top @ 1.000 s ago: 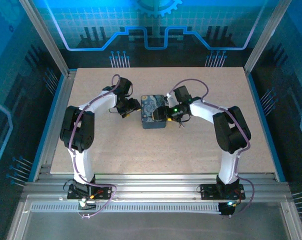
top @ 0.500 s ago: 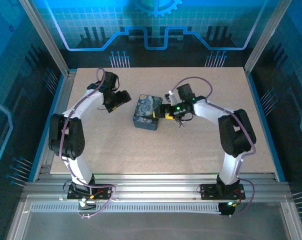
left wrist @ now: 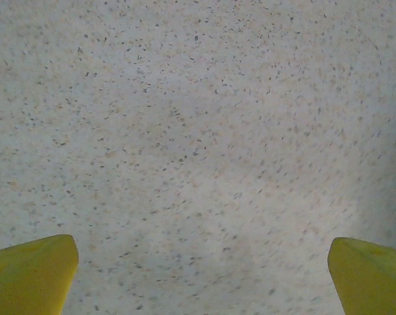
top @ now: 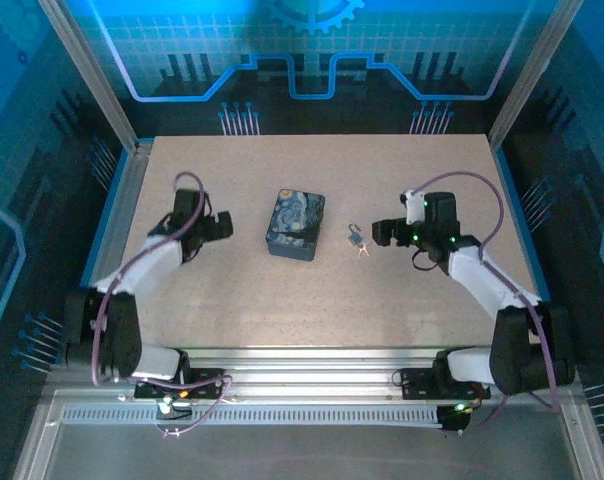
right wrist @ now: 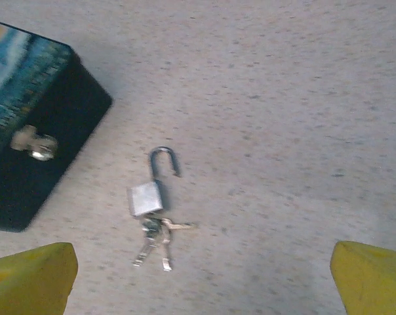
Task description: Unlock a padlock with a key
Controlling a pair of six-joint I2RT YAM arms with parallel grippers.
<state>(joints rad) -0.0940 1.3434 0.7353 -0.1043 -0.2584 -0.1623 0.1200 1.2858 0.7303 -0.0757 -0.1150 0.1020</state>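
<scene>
Speckled beige tabletop under blue-lit walls. Out on it, just right of the dark blue box, the padlock — lying flat, apart from the box, touched by nothing. From the right wrist, long axis running nearly straight up the picture: shackle toward the top, keyhole end toward the bottom. Shackle sprung open, one leg seated in the silver body, the hooked free end hanging clear to the right. From above, shackle end toward the far edge of the table, key end toward the arms and slightly right. Key at the bottom of the padlock, touching it, the bunch splayed out below. On the side of the box facing the padlock, a small metal latch.

Right gripper spread wide and empty, yellow fingers at the bottom corners, padlock and key ahead of them, between the two, no contact. Left gripper — also spread wide, holding nothing, over bare tabletop left of the box and apart from it.
</scene>
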